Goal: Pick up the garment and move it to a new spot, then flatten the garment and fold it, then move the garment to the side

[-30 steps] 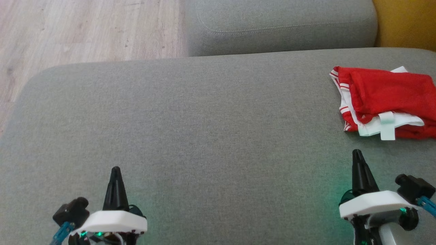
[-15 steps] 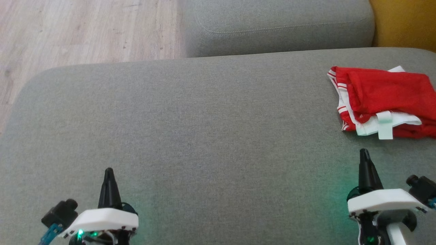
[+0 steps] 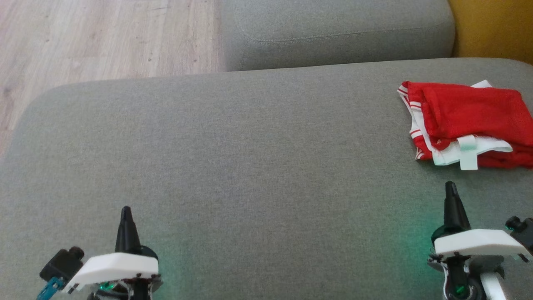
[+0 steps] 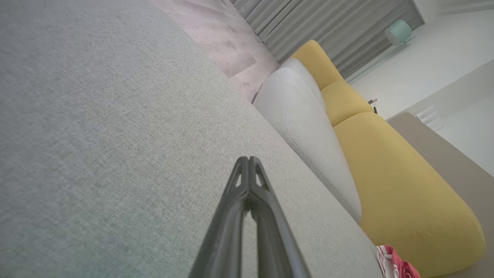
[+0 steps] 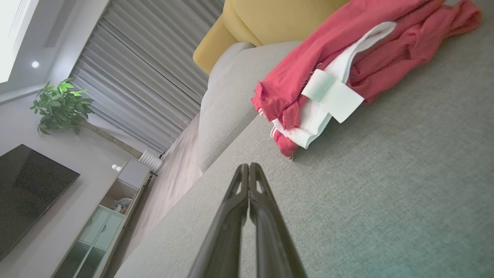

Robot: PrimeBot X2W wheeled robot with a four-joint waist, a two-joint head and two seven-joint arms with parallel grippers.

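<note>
The garment (image 3: 470, 121) is red with white trim and a white tag, lying folded at the far right of the grey sofa seat (image 3: 250, 146). It also appears in the right wrist view (image 5: 347, 65) and as a small red edge in the left wrist view (image 4: 395, 264). My right gripper (image 3: 450, 186) hovers just in front of the garment, apart from it, fingers pressed together and empty (image 5: 249, 166). My left gripper (image 3: 125, 210) sits at the lower left over bare cushion, shut and empty (image 4: 248, 159).
A second grey cushion (image 3: 333, 33) lies beyond the seat, with a yellow cushion (image 3: 491, 29) at the top right. Wooden floor (image 3: 104, 37) shows past the seat's far left edge. A cabinet (image 5: 112, 216) and a plant (image 5: 61, 104) stand against the wall.
Both grippers have shifted slightly in the head view, the left one drifting left and the right one right. The head view has shifted slightly; the garment lies as before.
</note>
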